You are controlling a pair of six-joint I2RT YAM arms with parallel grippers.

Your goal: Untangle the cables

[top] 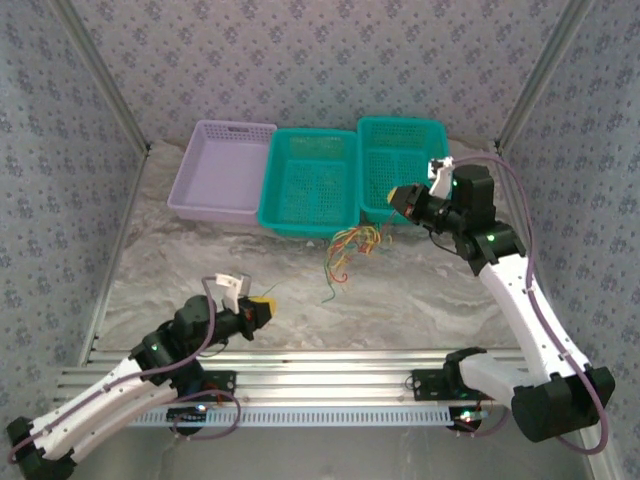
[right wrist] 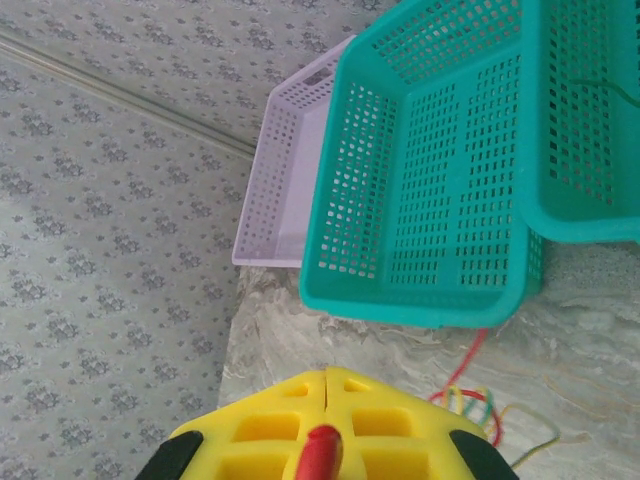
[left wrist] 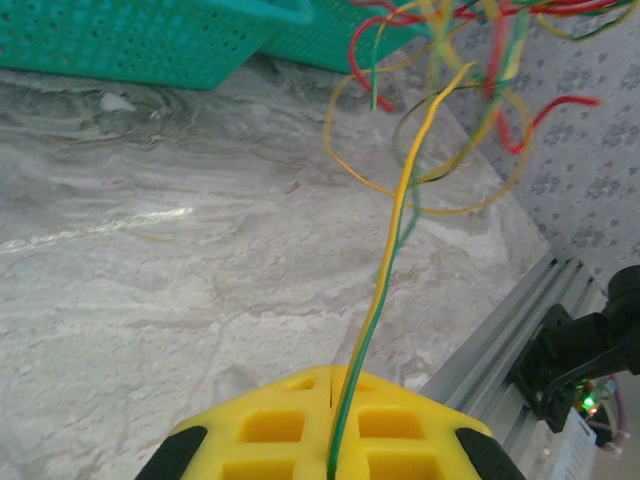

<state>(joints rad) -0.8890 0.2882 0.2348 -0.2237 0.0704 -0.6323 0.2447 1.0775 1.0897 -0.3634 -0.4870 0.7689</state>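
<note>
Separate cables are held by low left gripper [top: 265, 305] and raised right gripper [top: 393, 200].

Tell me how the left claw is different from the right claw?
The left claw pinches the yellow and green cables together, while the right claw pinches just one red cable. The left claw sits low near the front edge of the table, while the right claw is farther back, by the teal baskets. Both claws are yellow and shut tight.
</note>
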